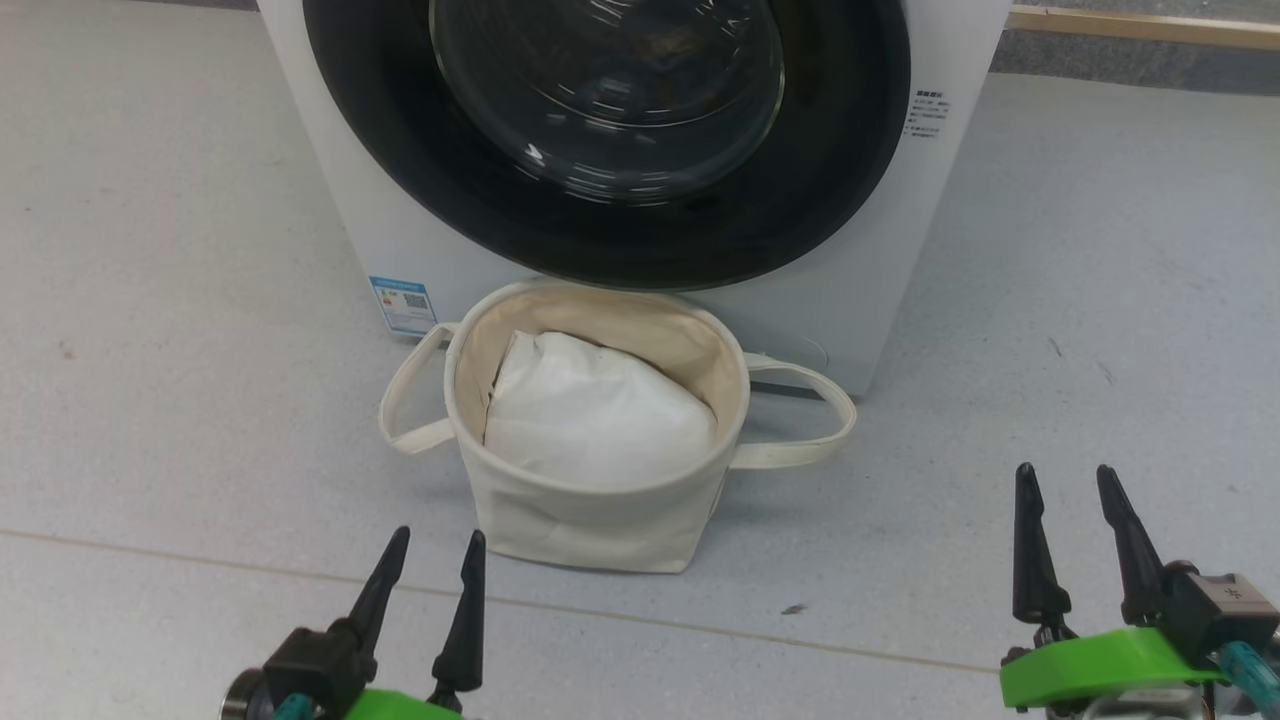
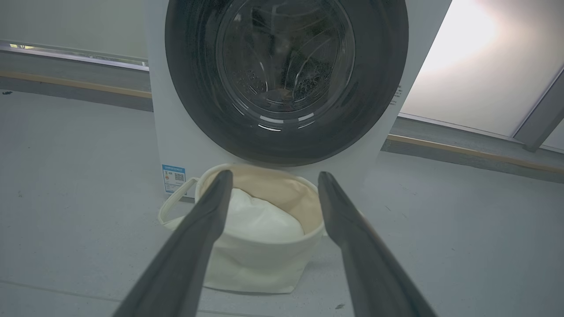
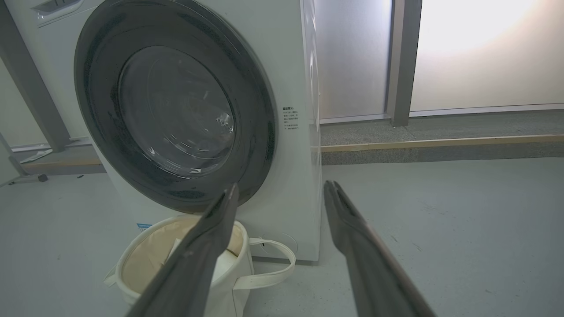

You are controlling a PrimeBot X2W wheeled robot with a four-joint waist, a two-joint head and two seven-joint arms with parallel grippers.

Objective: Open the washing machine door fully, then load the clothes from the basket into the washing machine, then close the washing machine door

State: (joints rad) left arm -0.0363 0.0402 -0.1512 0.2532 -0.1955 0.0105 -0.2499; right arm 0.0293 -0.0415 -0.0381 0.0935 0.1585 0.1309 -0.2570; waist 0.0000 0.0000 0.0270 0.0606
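Note:
The white washing machine (image 1: 420, 240) stands ahead with its washing machine door (image 1: 610, 110) shut, black rim flat against the front. The cream basket (image 1: 590, 520) sits on the floor right below the door. Inside it I see the white clothes. My left gripper (image 1: 440, 535) is open just in front of the basket's near left side. My right gripper (image 1: 1065, 472) is open, off to the basket's right. Neither holds anything. In the left wrist view, the left gripper (image 2: 276, 174) points at the basket (image 2: 255, 264) and door (image 2: 286, 66). The right gripper (image 3: 282, 185) faces the door's (image 3: 176, 110) right lower edge.
The basket's loop handles (image 1: 800, 410) stick out to both sides. A blue label sticker (image 1: 402, 305) marks the machine's lower left corner. A raised ledge with a wooden strip (image 1: 1140, 25) runs behind the machine. A wheeled stand leg (image 3: 26, 176) rests far left of the machine.

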